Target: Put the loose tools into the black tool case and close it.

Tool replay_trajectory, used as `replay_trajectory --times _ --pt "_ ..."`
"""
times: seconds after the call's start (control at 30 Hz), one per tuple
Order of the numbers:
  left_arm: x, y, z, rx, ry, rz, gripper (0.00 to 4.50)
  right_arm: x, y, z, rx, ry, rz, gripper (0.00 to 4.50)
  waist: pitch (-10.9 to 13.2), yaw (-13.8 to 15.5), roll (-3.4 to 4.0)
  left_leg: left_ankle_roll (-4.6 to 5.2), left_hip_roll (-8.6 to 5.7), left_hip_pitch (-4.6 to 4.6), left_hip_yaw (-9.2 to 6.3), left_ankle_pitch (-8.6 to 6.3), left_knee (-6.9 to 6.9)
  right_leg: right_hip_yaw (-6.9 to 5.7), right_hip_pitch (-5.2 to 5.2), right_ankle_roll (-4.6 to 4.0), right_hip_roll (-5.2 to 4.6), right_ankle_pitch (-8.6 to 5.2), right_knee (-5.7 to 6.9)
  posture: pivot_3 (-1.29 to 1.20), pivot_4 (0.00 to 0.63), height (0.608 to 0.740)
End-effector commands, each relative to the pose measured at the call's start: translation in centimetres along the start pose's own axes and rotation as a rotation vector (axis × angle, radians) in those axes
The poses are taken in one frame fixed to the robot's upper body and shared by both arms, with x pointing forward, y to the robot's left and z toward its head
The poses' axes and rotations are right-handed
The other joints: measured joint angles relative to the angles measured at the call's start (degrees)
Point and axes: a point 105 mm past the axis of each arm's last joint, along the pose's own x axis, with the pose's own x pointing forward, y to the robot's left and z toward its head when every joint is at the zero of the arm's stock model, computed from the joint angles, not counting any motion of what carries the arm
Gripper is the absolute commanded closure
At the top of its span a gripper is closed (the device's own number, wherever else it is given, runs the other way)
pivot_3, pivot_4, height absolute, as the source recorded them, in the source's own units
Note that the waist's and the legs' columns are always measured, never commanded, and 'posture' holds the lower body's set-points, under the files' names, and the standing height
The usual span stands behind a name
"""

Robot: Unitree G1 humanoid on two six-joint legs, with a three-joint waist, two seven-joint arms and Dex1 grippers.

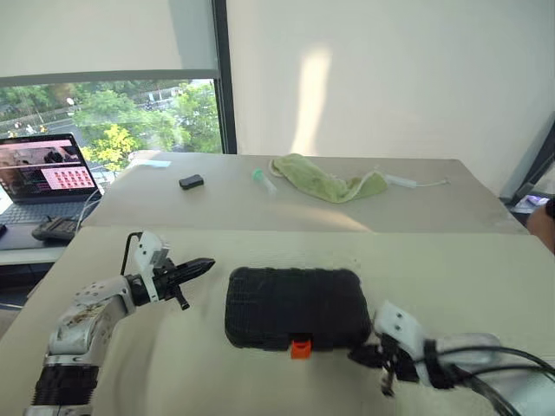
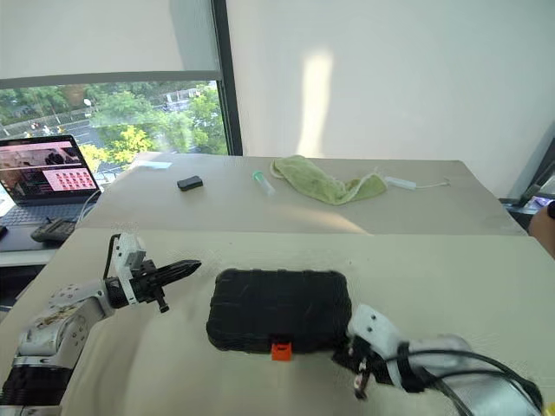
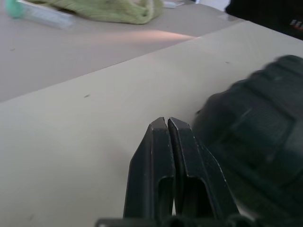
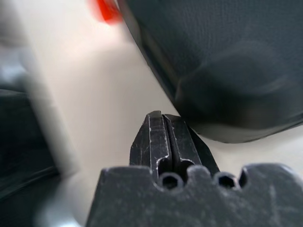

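Note:
The black tool case [image 1: 295,307] lies with its lid down on the near table, its small orange latch [image 1: 300,348] facing me. To its left my left gripper [image 1: 205,265] hovers level, shut and empty, its tip a short way from the case's left end [image 3: 255,127]. My right gripper [image 1: 362,354] is shut too, empty, angled down at the case's near right corner [image 4: 227,94]. The loose tools are hidden from view.
On the far table lie a green cloth [image 1: 328,182], a small black box [image 1: 191,181], a green-capped tube [image 1: 264,179] and a white cable [image 1: 414,183]. A laptop [image 1: 48,173] stands at the far left. A person's arm [image 1: 543,222] shows at the right edge.

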Motion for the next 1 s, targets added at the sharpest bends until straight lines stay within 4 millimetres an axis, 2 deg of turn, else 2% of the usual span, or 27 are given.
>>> replay_trajectory --times 0.03,0.13,0.2,0.3,0.33,0.4,0.43,0.53,0.63,0.73,0.77,0.87,1.0 --pt "0.3 -0.6 1.7 0.042 -0.036 -0.009 4.49 0.1 -5.7 2.8 0.007 -0.015 -0.229 4.50 0.04 -0.08 -0.03 -0.03 0.02 -0.03 0.01 0.02 0.02 -0.02 -0.01 0.13 0.08 0.10 0.02 0.00 0.150 0.740" --pt "1.3 -1.1 3.2 0.033 -0.075 -0.019 4.49 1.8 -10.1 7.3 -0.058 -0.071 -0.329 4.50 0.09 -0.39 -0.05 -0.18 0.02 -0.23 0.06 0.13 0.01 0.05 -0.32 0.05 0.45 0.21 0.06 0.00 0.150 0.740" --pt "2.5 -2.0 3.8 0.037 -0.080 -0.054 4.49 3.6 -11.6 9.4 -0.062 -0.132 -0.337 4.50 0.16 -0.50 -0.13 -0.23 0.02 -0.44 0.08 0.23 0.00 0.05 -0.52 -0.06 0.59 0.31 0.05 0.00 0.150 0.740" --pt "4.5 -3.6 4.1 0.043 -0.054 -0.120 4.49 4.8 -13.0 9.9 -0.080 -0.154 -0.370 4.50 0.16 -0.18 -0.13 -0.78 0.06 -0.51 0.03 0.57 -0.18 0.02 -0.59 -0.07 0.80 0.34 0.09 0.00 0.150 0.740" --pt "5.0 -4.1 3.9 0.059 -0.034 -0.141 4.49 4.4 -12.8 9.9 -0.079 -0.166 -0.346 4.50 0.16 -0.02 -0.13 -0.79 0.05 -0.54 0.02 0.58 -0.24 0.00 -0.60 -0.05 0.80 0.32 0.08 0.00 0.150 0.740" --pt "6.2 -4.8 3.7 0.066 -0.004 -0.170 4.50 3.0 -12.0 10.0 -0.055 -0.214 -0.312 3.90 0.15 0.38 -0.10 -0.79 0.10 -0.67 0.01 0.58 -0.27 -0.02 -0.63 -0.03 0.84 0.31 0.17 0.00 0.150 0.740" --pt "7.2 -4.9 3.4 0.064 0.013 -0.168 4.50 1.8 -11.1 9.4 -0.028 -0.235 -0.302 3.72 0.15 0.47 -0.09 -0.71 0.06 -0.91 -0.06 0.54 -0.26 -0.05 -0.78 0.04 0.81 0.28 0.13 0.00 0.150 0.740" --pt "9.2 -5.3 2.5 0.051 0.071 -0.178 4.50 -0.3 -8.7 8.0 0.053 -0.264 -0.276 2.63 0.16 1.40 -0.06 -0.43 -0.08 -1.41 -0.16 0.37 -0.03 -0.07 -1.05 0.35 0.70 0.31 0.09 0.00 0.150 0.740" --pt "10.3 -5.3 1.1 0.034 0.134 -0.176 4.50 -0.8 -6.2 7.1 0.141 -0.287 -0.215 1.58 0.15 1.46 -0.05 -0.25 -0.18 -1.40 -0.08 0.26 0.04 -0.07 -0.91 0.54 0.62 0.31 -0.06 0.00 0.150 0.740" --pt "10.6 -5.1 -0.8 0.044 0.226 -0.193 4.50 -0.5 -5.5 6.5 0.143 -0.282 -0.223 1.58 0.15 1.49 -0.04 -0.04 -0.21 -0.89 -0.07 0.13 0.09 -0.05 -0.36 0.61 0.59 0.28 -0.14 0.00 0.150 0.740" --pt "10.6 -5.0 -1.1 0.047 0.243 -0.195 4.50 -0.3 -5.5 6.6 0.154 -0.290 -0.230 1.58 0.16 1.46 -0.03 0.34 -0.25 -0.74 -0.07 -0.08 0.09 -0.01 -0.26 0.62 0.54 0.28 -0.17 0.00 0.150 0.740" --pt "10.4 -4.7 -1.5 0.050 0.274 -0.207 4.50 0.6 -5.7 6.9 0.168 -0.302 -0.241 1.58 0.17 1.33 -0.02 0.34 -0.25 0.01 -0.08 -0.08 0.15 0.06 0.36 0.62 0.50 0.20 -0.21 0.00 0.150 0.740" --pt "10.2 -4.3 -1.8 0.074 0.296 -0.213 4.50 1.6 -6.4 7.2 0.166 -0.306 -0.251 1.58 0.15 1.17 0.03 0.16 -0.20 0.12 -0.10 0.07 0.13 0.10 0.34 0.50 0.53 0.25 -0.03 0.00 0.150 0.740"
